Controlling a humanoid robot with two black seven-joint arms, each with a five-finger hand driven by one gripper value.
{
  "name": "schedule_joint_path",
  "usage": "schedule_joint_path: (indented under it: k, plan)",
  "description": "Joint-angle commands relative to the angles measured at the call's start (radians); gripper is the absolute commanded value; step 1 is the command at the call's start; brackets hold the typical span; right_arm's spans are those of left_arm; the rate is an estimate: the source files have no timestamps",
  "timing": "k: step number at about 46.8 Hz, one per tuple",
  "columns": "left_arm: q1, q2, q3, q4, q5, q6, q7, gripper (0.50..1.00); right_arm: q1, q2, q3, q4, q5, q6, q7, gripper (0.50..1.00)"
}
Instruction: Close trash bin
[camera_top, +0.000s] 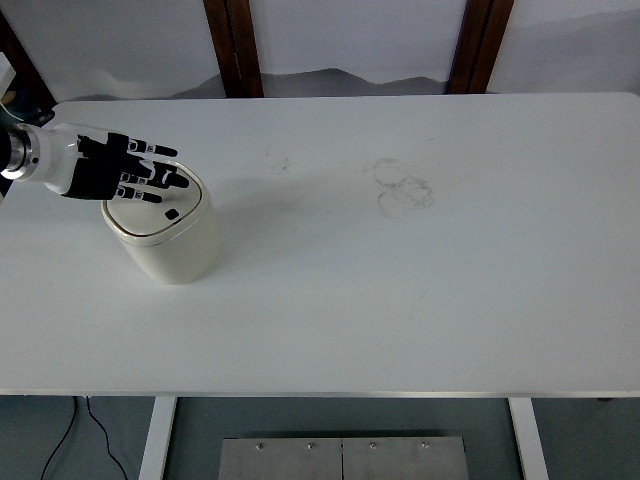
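Note:
A small cream trash bin (170, 240) stands on the white table (400, 300) at the left. Its lid (160, 210) has a thin brown rim and a dark button, and it lies flat on top. My left hand (125, 170) comes in from the left edge, black with a white wrist. Its fingers are spread and stretched out over the lid's far left part, holding nothing. Whether the fingertips touch the lid I cannot tell. My right arm does not show.
Faint ring marks (402, 188) stain the table's middle right. Two dark wooden posts (232, 45) stand behind the table's far edge.

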Motion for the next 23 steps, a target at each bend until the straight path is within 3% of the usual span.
schedule_joint_path:
  k: [1,23]
  plan:
    - [0.0,0.0,0.001,0.0,0.0,0.002,0.0,1.0,0.0,0.0,0.0,0.0,0.0,0.0,0.0,0.995]
    - [0.0,0.003,0.001,0.0,0.0,0.017,0.0,1.0,0.0,0.0,0.0,0.0,0.0,0.0,0.0,0.995]
